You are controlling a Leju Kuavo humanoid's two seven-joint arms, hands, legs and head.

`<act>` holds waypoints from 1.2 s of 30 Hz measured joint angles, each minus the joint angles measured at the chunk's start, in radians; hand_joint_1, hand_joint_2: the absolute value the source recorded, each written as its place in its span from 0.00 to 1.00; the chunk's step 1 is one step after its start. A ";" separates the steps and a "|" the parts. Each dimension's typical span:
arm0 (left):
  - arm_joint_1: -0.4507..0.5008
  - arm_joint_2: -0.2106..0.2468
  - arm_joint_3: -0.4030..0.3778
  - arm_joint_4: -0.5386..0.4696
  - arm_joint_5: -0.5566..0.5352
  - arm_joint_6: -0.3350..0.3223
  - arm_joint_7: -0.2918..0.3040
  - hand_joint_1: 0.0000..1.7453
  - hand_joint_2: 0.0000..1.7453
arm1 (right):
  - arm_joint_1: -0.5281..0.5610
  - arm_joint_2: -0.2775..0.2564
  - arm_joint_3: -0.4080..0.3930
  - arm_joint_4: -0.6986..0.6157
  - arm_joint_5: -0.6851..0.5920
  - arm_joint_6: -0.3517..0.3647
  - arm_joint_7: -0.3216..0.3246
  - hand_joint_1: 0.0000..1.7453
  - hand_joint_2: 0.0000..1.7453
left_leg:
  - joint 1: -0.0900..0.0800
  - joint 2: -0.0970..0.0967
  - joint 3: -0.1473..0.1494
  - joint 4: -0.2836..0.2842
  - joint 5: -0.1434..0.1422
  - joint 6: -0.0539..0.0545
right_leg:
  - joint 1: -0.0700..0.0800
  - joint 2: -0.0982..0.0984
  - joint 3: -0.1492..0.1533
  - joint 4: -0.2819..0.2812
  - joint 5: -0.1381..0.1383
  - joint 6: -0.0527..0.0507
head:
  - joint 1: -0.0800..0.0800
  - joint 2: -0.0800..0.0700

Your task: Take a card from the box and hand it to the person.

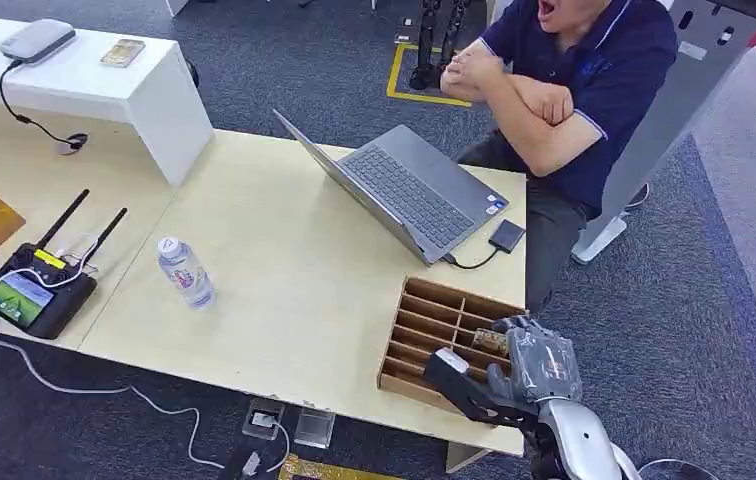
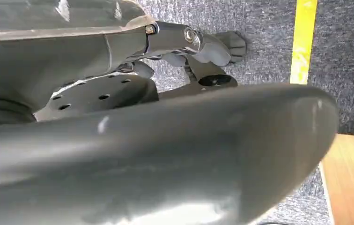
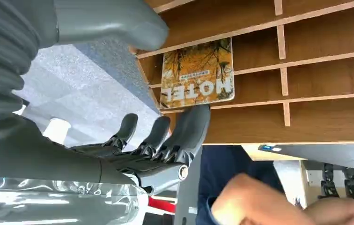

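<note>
Card (image 3: 197, 75) reads "HOTEL", orange-yellow w/ dark branch print; smaller line of text above it too small to read. Stands in a slot of wooden divider box (image 1: 424, 318), at the box's far right corner. Right hand (image 1: 529, 365) over that corner, empty, fingers (image 3: 189, 129) apart w/ tips just beside card edge, thumb on the other side. Left hand (image 2: 212, 47): open. Person (image 1: 564, 90) seated behind tabletop (image 1: 294, 270), arms folded, by open laptop (image 1: 404, 190).
</note>
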 joint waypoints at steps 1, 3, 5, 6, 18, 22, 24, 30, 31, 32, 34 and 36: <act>0.000 -0.001 0.000 0.000 0.000 0.000 0.000 0.00 0.00 | 0.000 0.000 0.000 0.002 -0.002 0.001 -0.001 0.39 1.00 | 0.000 0.000 0.000 0.000 0.000 0.000 | 0.000 0.000 0.000 0.000 0.000 0.000 | 0.000 0.000; 0.000 -0.002 0.000 0.000 0.000 0.000 0.000 0.00 0.00 | 0.000 0.000 0.000 0.005 -0.002 0.002 -0.001 0.41 1.00 | 0.000 0.000 0.000 0.000 0.000 0.000 | 0.000 0.000 0.000 0.000 0.000 0.000 | 0.000 0.000; 0.000 -0.003 0.000 0.000 -0.002 -0.001 0.000 0.00 0.00 | -0.002 0.000 0.000 0.006 -0.002 0.002 -0.002 0.42 1.00 | 0.000 0.000 0.000 0.000 0.000 0.000 | 0.000 0.000 0.000 0.000 0.000 0.000 | 0.000 0.000; 0.000 -0.003 0.000 0.000 -0.004 -0.001 0.000 0.00 0.00 | -0.003 0.000 0.000 0.008 -0.002 0.002 -0.002 0.45 1.00 | 0.000 0.000 0.000 0.000 0.000 0.000 | 0.000 0.000 0.000 0.000 0.000 0.000 | 0.000 0.000; 0.000 -0.005 -0.001 0.000 -0.010 -0.008 0.003 0.00 0.00 | -0.026 0.006 0.001 0.030 -0.014 0.000 -0.011 0.57 1.00 | 0.000 0.000 0.000 0.000 0.000 0.000 | 0.000 0.000 0.000 0.000 0.000 0.000 | 0.000 0.000; -0.001 -0.002 -0.001 0.000 -0.011 -0.029 0.005 0.00 0.00 | -0.031 0.013 0.001 0.036 -0.014 -0.002 -0.013 0.67 1.00 | 0.000 0.000 0.000 0.000 0.000 0.000 | 0.000 0.000 0.000 0.000 0.000 0.000 | 0.000 0.000; -0.001 -0.001 -0.001 0.000 -0.011 -0.024 0.005 0.00 0.00 | -0.034 0.015 0.001 0.039 -0.014 -0.002 -0.013 0.74 1.00 | 0.000 0.000 0.000 0.000 0.000 0.000 | 0.000 0.000 0.000 0.000 0.000 0.000 | -0.001 0.000; 0.000 -0.004 -0.001 0.000 -0.011 -0.002 0.004 0.00 0.00 | -0.038 0.016 0.002 0.045 -0.016 -0.005 -0.017 0.76 1.00 | 0.000 0.000 0.000 0.000 0.000 0.000 | 0.000 0.000 0.000 0.000 0.000 0.000 | 0.000 0.000; 0.000 -0.005 -0.001 0.000 -0.011 -0.002 0.004 0.00 0.00 | -0.038 0.016 0.002 0.045 -0.016 -0.005 -0.017 0.77 1.00 | 0.000 0.000 0.000 0.000 0.000 0.000 | 0.000 0.000 0.000 0.000 0.000 0.000 | 0.000 0.000; 0.000 -0.005 -0.001 0.000 -0.011 -0.002 0.004 0.00 0.00 | -0.039 0.016 0.002 0.045 -0.016 -0.005 -0.017 0.77 1.00 | 0.000 0.000 0.000 0.000 0.000 0.000 | 0.000 0.000 0.000 0.000 0.000 0.000 | 0.000 0.000; 0.000 -0.005 -0.001 0.000 -0.011 -0.001 0.004 0.00 0.00 | -0.039 0.016 0.002 0.045 -0.019 -0.005 -0.017 0.80 1.00 | 0.000 0.000 0.000 0.000 0.000 0.000 | 0.000 0.000 0.000 0.000 0.000 0.000 | 0.000 0.000; 0.000 -0.005 -0.001 0.000 -0.011 -0.001 0.004 0.00 0.00 | -0.040 0.016 0.002 0.045 -0.020 -0.005 -0.017 0.80 1.00 | 0.000 0.000 0.000 0.000 0.000 0.000 | 0.000 0.000 0.000 0.000 0.000 0.000 | 0.000 0.000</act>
